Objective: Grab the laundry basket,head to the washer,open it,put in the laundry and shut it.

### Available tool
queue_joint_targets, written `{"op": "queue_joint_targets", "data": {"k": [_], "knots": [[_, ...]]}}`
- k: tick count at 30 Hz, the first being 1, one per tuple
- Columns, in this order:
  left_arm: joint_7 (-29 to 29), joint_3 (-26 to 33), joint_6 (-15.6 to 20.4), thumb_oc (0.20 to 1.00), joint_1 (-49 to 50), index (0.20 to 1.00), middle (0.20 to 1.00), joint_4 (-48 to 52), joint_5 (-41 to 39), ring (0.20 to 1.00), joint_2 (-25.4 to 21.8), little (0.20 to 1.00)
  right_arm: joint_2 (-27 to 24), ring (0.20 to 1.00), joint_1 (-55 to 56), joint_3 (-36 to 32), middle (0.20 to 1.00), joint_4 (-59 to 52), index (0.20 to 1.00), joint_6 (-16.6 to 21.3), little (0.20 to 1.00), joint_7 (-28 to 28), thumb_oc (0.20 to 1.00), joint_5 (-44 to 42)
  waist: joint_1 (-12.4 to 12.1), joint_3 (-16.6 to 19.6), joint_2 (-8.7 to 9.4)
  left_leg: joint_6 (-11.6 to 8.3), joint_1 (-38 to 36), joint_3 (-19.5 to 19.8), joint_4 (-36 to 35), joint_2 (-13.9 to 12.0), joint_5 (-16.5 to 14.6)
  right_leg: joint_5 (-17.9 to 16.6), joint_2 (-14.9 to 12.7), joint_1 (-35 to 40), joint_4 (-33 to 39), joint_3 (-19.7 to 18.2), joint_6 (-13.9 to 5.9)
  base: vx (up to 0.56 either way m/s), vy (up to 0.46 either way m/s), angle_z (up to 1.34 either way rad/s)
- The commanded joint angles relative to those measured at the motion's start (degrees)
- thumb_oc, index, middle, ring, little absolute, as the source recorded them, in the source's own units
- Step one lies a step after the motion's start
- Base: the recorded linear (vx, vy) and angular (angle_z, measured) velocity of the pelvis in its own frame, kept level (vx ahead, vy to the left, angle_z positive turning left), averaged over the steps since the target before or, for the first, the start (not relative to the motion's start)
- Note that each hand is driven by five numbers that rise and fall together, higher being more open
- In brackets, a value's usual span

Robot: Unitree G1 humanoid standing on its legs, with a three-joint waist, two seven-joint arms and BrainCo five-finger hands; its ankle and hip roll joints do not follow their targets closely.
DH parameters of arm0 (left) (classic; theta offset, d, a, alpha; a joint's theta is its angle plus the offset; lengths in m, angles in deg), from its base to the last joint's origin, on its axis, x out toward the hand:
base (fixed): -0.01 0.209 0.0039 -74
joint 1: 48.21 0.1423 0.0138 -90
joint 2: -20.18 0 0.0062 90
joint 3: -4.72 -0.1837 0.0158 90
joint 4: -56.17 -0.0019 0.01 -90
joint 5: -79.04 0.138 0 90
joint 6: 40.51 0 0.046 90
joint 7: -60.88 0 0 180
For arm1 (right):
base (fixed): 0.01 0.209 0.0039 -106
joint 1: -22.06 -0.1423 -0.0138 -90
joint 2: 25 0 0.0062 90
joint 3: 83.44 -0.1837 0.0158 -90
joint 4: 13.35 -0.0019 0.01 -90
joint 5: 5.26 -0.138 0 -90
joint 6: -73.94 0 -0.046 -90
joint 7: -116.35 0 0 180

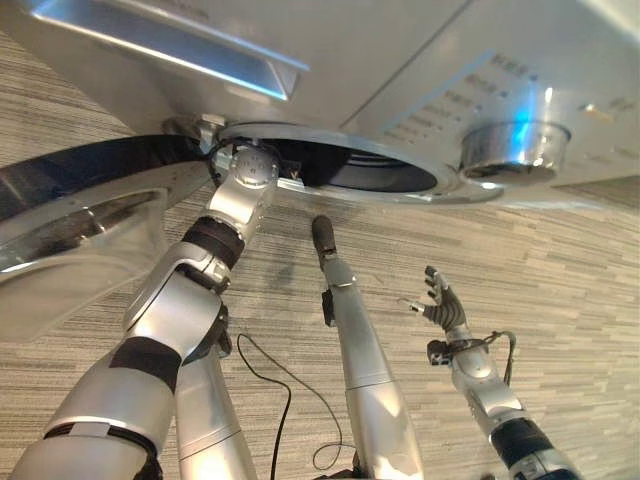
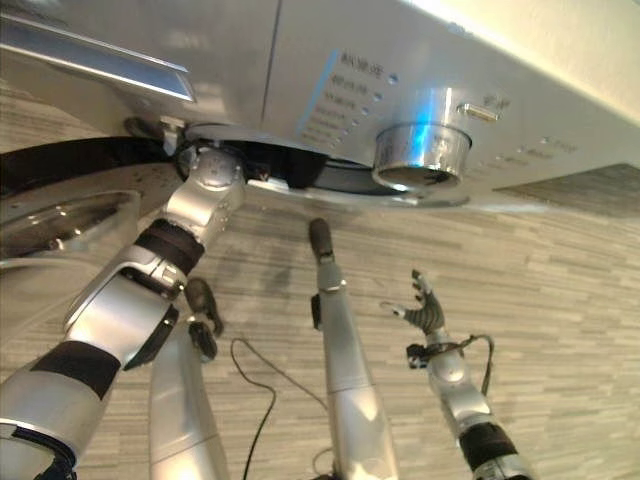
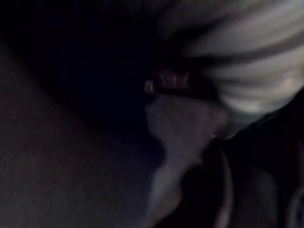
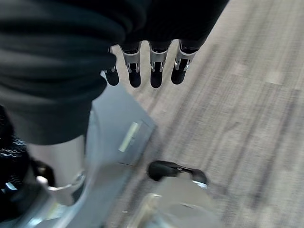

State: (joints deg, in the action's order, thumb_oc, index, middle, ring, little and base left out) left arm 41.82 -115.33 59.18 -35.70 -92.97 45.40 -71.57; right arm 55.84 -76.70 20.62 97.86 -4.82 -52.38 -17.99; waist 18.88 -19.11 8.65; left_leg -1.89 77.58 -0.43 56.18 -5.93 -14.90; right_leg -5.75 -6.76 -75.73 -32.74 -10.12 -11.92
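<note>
The silver washer (image 1: 400, 60) stands in front of me with its round door (image 1: 70, 230) swung open to my left. My left forearm (image 1: 240, 200) reaches into the dark drum opening (image 1: 350, 172), and the hand is hidden inside. In the left wrist view, the pale ribbed base of my thumb shows in the dark drum. My right hand (image 1: 443, 305) hangs open over the floor to the right, below the washer front, holding nothing; its fingers (image 4: 152, 71) are straight.
A large chrome dial (image 1: 512, 150) and a printed control panel (image 1: 465, 95) sit right of the opening. A drawer recess (image 1: 170, 45) is above the door. Grey wood-look floor (image 1: 570, 290) spreads under my right hand.
</note>
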Motion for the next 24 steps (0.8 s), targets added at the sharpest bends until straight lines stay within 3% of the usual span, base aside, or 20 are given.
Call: {"op": "queue_joint_targets", "data": {"k": [1,4,8,9,10,12,16,22,23,24], "knots": [[-0.79,4.03,4.87,0.200,-14.98,0.200,0.200,-2.30,-9.07,0.200,-2.04,0.200,-2.86,1.000,3.20,1.33,1.000,1.12,1.000,0.51,1.000,2.11,1.000,-1.94,1.98,3.03,-2.43,0.93,-0.37,5.48,2.97,-1.37,-7.23,3.87,-0.04,-1.89,-1.88,1.80,3.70,0.02,-0.010,-0.07],[-2.64,6.26,7.06,0.200,-20.66,0.200,0.200,-1.75,-16.17,0.200,0.25,0.200,-2.65,1.000,1.78,2.18,1.000,3.00,1.000,-0.29,1.000,2.96,1.000,-2.52,2.45,3.81,-3.00,0.61,-0.64,5.19,2.00,-1.62,-7.22,4.09,0.08,-2.07,-1.03,1.90,3.91,0.02,-0.017,-0.07],[-5.24,7.53,7.96,0.200,-23.13,0.200,0.200,0.36,-17.47,0.200,0.56,0.200,-3.32,1.000,1.55,2.70,1.000,3.07,1.000,-1.15,1.000,3.27,1.000,-2.48,2.53,3.98,-3.40,0.34,-1.56,4.51,0.20,-2.03,-6.82,3.74,0.21,-1.56,0.38,2.15,3.88,0.02,-0.008,-0.02],[-6.18,8.29,7.45,0.385,-22.88,0.385,0.385,-0.18,-17.41,0.385,0.67,0.385,-3.74,1.000,1.63,2.74,1.000,3.22,1.000,-1.42,1.000,3.30,1.000,-2.47,2.42,3.99,-3.51,0.29,-2.09,4.24,-0.67,-2.21,-6.68,3.50,0.29,-1.31,1.18,2.22,3.82,0.04,-0.006,-0.10],[-5.80,8.66,6.05,1.000,-22.87,1.000,1.000,-1.41,-17.26,1.000,0.18,1.000,-4.47,1.000,1.82,2.58,1.000,3.42,1.000,-2.22,1.000,3.39,1.000,-2.00,2.14,3.92,-3.85,0.16,-2.90,3.71,-1.79,-2.75,-6.39,3.10,0.34,-0.82,2.36,2.39,3.59,0.06,0.000,-0.13],[-4.02,6.47,4.01,1.000,-22.93,1.000,1.000,-2.83,-15.65,1.000,-0.39,1.000,-5.76,1.000,1.98,1.92,1.000,4.26,1.000,-3.16,1.000,3.32,1.000,-1.51,1.93,3.39,-4.55,-0.26,-4.82,2.82,-4.35,-3.57,-5.66,2.38,0.26,0.44,4.76,2.61,3.26,0.05,0.002,-0.17],[-2.91,5.06,3.55,1.000,-21.77,1.000,1.000,-2.01,-15.56,1.000,0.85,1.000,-6.71,1.000,2.15,1.95,1.000,4.66,1.000,-3.71,1.000,3.65,1.000,-1.43,1.67,2.52,-4.96,-0.79,-6.90,2.10,-6.89,-4.08,-4.73,1.56,-0.01,2.26,7.10,3.19,3.10,0.01,-0.015,-0.01],[-1.90,3.82,5.82,1.000,-14.54,1.000,1.000,6.73,-20.73,1.000,8.59,1.000,-6.58,1.000,2.62,5.03,1.000,5.71,1.000,-5.39,1.000,3.73,1.000,-1.35,1.27,1.68,-5.13,-1.73,-8.35,2.33,-8.69,-4.64,-3.48,1.25,0.30,3.67,8.21,4.50,3.47,0.00,-0.038,0.01],[-0.97,2.27,5.65,1.000,-10.08,1.000,1.000,9.98,-21.05,1.000,12.32,1.000,-6.00,1.000,2.35,6.81,1.000,7.26,1.000,-6.15,1.000,3.61,1.000,-1.31,1.27,1.65,-5.13,-1.92,-8.73,2.61,-9.08,-4.78,-3.23,1.25,0.35,4.02,8.45,4.80,3.73,0.00,-0.020,0.05],[-1.21,2.09,5.62,1.000,-9.60,1.000,1.000,10.40,-20.91,1.000,12.30,1.000,-5.85,1.000,2.44,6.93,1.000,7.37,1.000,-6.08,1.000,3.63,1.000,-1.32,1.26,1.80,-5.01,-1.94,-8.79,2.62,-9.14,-4.80,-3.21,1.24,0.37,4.08,8.50,4.83,3.75,0.00,0.000,0.00]]}}
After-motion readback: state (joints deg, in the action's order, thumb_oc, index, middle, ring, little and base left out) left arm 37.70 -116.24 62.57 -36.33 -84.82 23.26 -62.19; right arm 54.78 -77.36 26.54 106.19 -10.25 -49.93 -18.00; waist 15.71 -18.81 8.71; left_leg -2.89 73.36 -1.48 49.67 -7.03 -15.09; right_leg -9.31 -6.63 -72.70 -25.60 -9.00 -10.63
